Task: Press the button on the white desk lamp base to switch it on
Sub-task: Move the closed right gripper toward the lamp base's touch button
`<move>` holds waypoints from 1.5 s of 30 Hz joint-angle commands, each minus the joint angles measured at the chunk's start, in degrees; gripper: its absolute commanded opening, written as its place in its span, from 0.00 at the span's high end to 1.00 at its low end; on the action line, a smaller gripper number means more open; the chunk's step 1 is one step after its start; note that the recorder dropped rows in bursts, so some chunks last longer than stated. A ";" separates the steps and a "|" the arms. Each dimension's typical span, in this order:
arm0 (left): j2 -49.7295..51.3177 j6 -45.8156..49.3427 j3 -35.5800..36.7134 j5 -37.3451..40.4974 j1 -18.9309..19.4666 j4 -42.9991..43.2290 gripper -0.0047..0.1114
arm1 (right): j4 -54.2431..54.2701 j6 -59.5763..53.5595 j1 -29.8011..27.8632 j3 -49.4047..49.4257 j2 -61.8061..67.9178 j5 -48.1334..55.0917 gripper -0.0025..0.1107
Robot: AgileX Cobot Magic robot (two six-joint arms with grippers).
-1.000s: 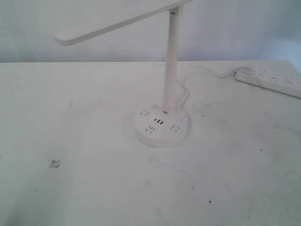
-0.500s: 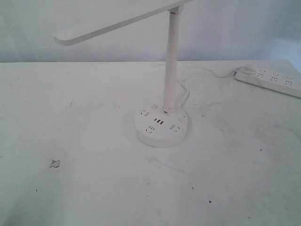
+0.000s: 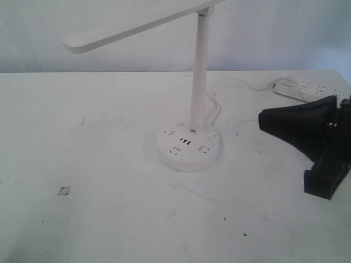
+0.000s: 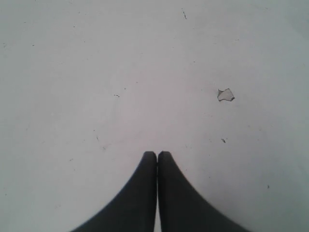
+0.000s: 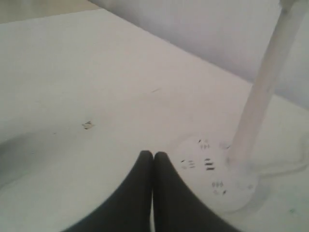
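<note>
On the table, a little right of centre in the exterior view: round lamp base, lying flat, socket holes and USB slots facing up. Rising from its rear edge: pole, long axis near vertical, leaning slightly right toward the top. Head long and flat, reaching from the pole top out to the left and sloping down that way.

Newly in from the right edge since half a second ago: right gripper, jaws pressed together, holding nothing, tip aimed left at the base but well apart from it, covering part of the power strip. Base and pole unmoved.

Left gripper likewise closed and empty, over bare table near a small chip.
</note>
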 commanded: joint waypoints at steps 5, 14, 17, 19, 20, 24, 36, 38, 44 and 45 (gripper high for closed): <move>-0.21 -0.06 0.05 0.40 0.06 -0.02 0.96 | 0.02 13.01 5.10 4.36 12.99 1.95 0.98; -0.21 -0.06 0.05 0.40 0.06 -0.02 0.96 | 0.02 17.25 17.72 4.84 24.15 22.51 0.98; -0.21 -0.06 0.05 0.40 0.06 -0.02 0.96 | 3.80 16.87 19.55 4.51 26.53 29.83 0.98; -0.21 -0.06 0.05 0.40 0.06 -0.02 0.96 | 7.85 15.02 20.23 4.03 27.49 33.22 0.98; -0.21 -0.06 0.05 0.40 0.06 -0.02 0.96 | 9.95 13.12 20.66 3.27 28.27 34.33 0.98; -0.21 -0.06 0.05 0.40 0.06 -0.02 0.96 | 13.30 7.39 22.04 -0.12 31.26 33.69 0.98; -0.21 -0.06 0.05 0.40 0.06 -0.02 0.96 | 12.81 4.75 23.33 -13.11 43.21 40.34 0.98; -0.21 -0.06 0.05 0.40 0.06 -0.02 0.96 | 12.81 4.75 23.33 -14.46 45.09 40.45 0.98; -0.21 -0.06 0.05 0.40 0.06 -0.02 0.96 | 12.81 4.48 23.33 -19.49 50.26 41.24 0.98; -0.21 -0.06 0.05 0.40 0.06 -0.02 0.96 | 12.81 4.48 23.33 -20.38 51.12 41.87 0.98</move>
